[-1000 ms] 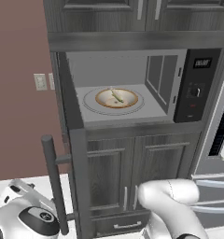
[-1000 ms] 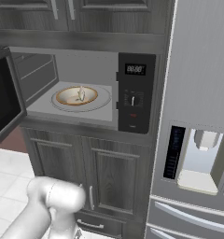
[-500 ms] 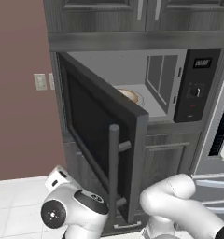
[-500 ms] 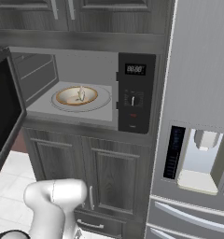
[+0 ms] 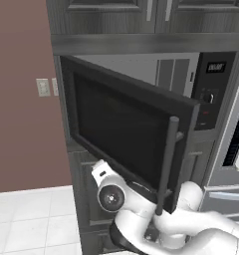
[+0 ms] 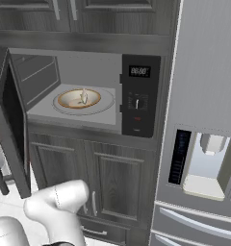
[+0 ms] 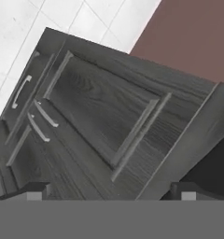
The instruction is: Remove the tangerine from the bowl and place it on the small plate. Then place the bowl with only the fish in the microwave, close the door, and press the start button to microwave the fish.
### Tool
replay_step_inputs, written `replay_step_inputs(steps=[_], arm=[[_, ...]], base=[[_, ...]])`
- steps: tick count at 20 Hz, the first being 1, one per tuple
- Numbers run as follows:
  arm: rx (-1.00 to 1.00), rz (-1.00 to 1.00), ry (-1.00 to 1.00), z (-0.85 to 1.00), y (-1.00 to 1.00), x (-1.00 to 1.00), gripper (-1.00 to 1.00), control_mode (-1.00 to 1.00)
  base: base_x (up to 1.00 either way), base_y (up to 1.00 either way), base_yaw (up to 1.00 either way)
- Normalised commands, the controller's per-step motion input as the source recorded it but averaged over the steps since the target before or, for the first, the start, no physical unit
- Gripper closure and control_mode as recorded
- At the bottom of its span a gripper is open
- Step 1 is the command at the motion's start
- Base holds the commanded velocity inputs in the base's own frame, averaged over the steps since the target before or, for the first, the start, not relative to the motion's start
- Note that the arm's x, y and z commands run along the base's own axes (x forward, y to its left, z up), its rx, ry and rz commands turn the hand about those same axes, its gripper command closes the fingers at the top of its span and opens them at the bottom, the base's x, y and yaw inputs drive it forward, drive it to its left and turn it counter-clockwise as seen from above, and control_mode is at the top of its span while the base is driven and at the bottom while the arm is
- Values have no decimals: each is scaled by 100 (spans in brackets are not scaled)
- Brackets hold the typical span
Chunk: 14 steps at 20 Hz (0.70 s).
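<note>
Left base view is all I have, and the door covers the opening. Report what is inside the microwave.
Observer: In the right base view the bowl sits on the white turntable inside the microwave.
Operator: List what is in the bowl.
Observer: The fish lies in it, alone.
Operator: Give me the gripper's state.
Observer: In the hand view the gripper is open, with nothing between its fingertips, and it faces a lower cabinet door.
</note>
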Motion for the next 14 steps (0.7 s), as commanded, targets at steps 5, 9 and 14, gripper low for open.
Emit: replay_step_inputs(steps=[5,9,14], arm=[[14,-9,1,0,-100,61,-100,-100],[13,-8,1,0,-100,64,-100,-100],[13,-2,0,0,-92,73,-100,-100]], base=[[0,0,0],[0,0,0],[0,0,0]])
